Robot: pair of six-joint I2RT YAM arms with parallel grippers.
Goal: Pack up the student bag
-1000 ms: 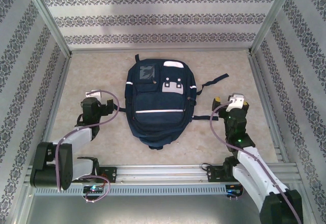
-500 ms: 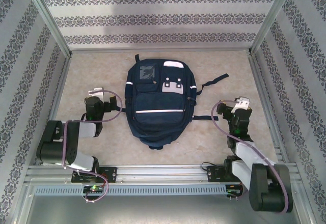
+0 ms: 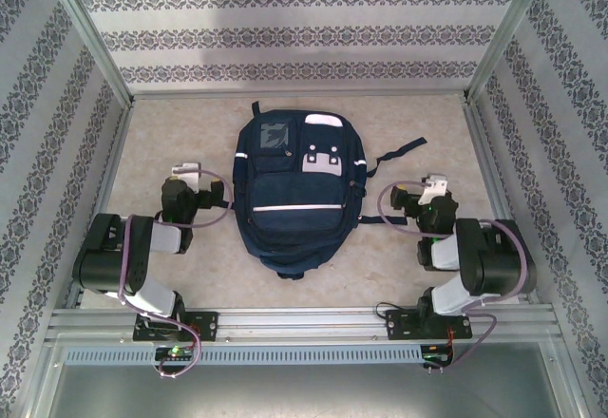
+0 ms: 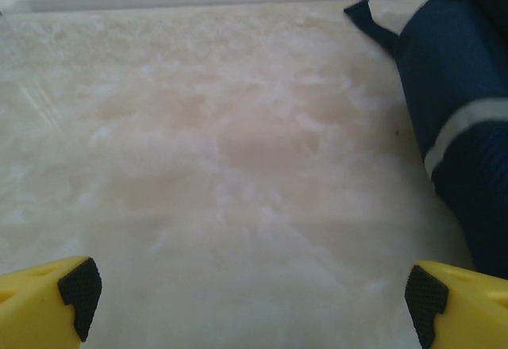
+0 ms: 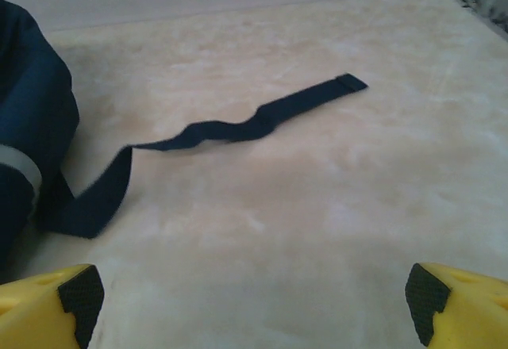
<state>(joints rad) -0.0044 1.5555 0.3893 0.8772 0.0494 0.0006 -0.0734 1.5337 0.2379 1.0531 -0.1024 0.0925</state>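
Both jaws stand wide and hold nothing: the left gripper (image 4: 252,292) sits just left of the bag (image 3: 294,199), the right gripper (image 5: 252,292) just right of it, neither touching it. Bare marbled table (image 3: 427,123) lies open on either side of the bag, with a loose strap (image 5: 262,123) trailing off its right side. Patterned walls (image 3: 304,38) stand behind the bag and on both sides.

a pale beige, marbled tabletop (image 3: 161,142) sits boxed in by walls papered in grey floral stripes, the back wall (image 3: 304,33) facing me. slanted metal posts (image 3: 88,33) mark the far corners, and an aluminium rail (image 3: 304,321) runs along the near edge.
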